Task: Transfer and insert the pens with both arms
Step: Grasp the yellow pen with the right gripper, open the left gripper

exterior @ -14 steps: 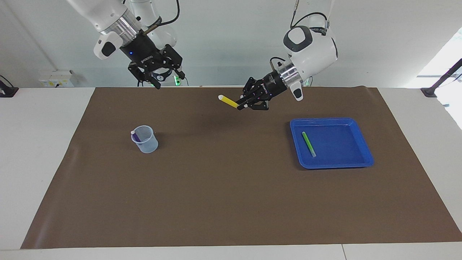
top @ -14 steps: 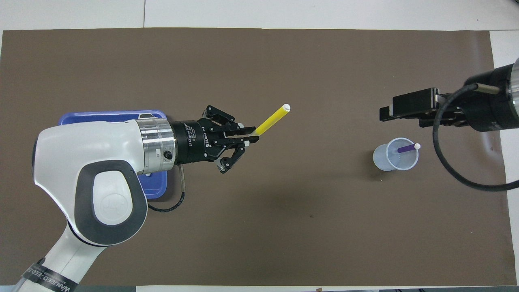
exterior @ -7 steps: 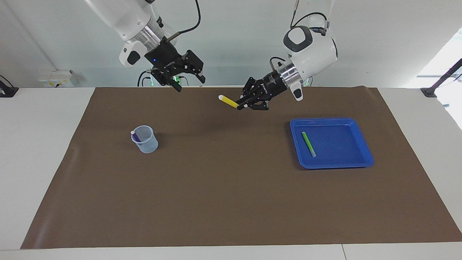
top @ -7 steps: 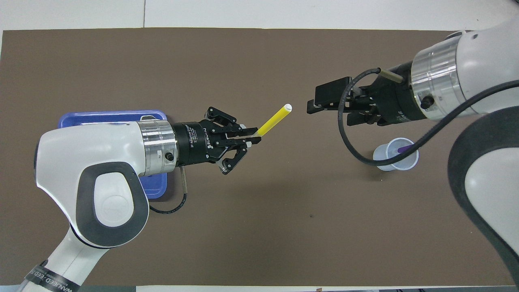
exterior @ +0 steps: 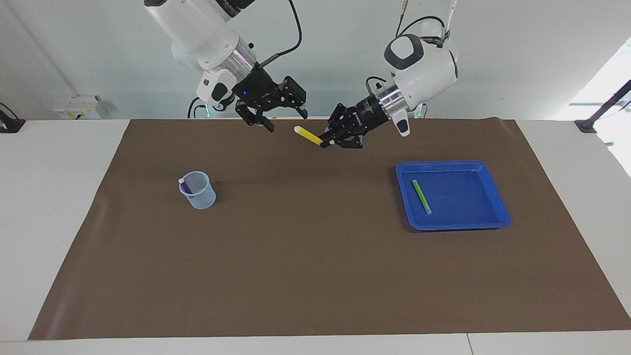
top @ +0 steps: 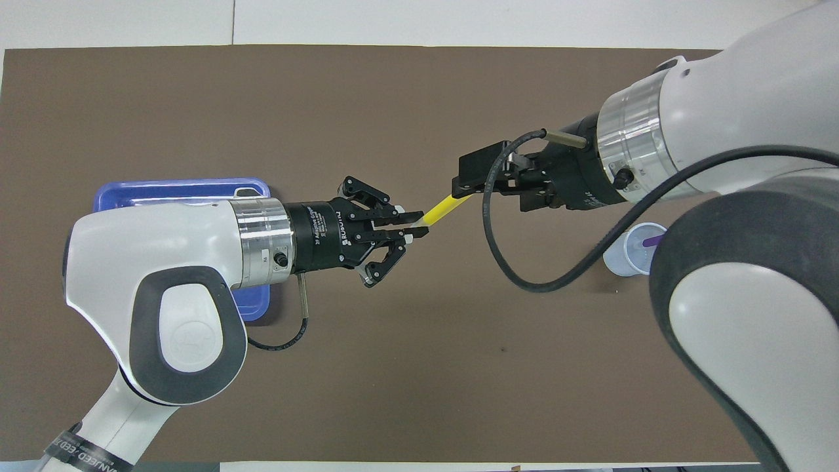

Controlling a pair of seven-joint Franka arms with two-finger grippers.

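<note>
The left gripper (exterior: 326,143) is clamped on the yellow pen (exterior: 306,135) at its lower end, fingertips pressed together on the barrel, links splayed to the sides. The pen is held up in the air over the brown mat (exterior: 315,276), tilted, its whitish cap end offered toward the right arm.

The right gripper (exterior: 285,120) is spread wide and nothing is held in it. In the facing view the cap end is seen just at the mouth of its fingers (exterior: 301,111); in the overhead view the cap is covered by the right gripper (top: 464,185). Contact cannot be confirmed; no squeeze is shown.

Change over the last second: the right arm has been swung in from above the cup's end of the table to the middle, straight at the pen, while the left gripper has been kept almost in place with the grip unchanged. This is read as the handover approach nearly finished; closing on the cap end is judged the step due, with release by the left gripper to follow.

Task state: the purple pen (exterior: 183,186) is already stood in the clear cup (exterior: 198,190) toward the right arm's end. The green pen (exterior: 421,196) is left lying in the blue tray (exterior: 493,197) toward the left arm's end, untouched. One of three is judged inserted.
</note>
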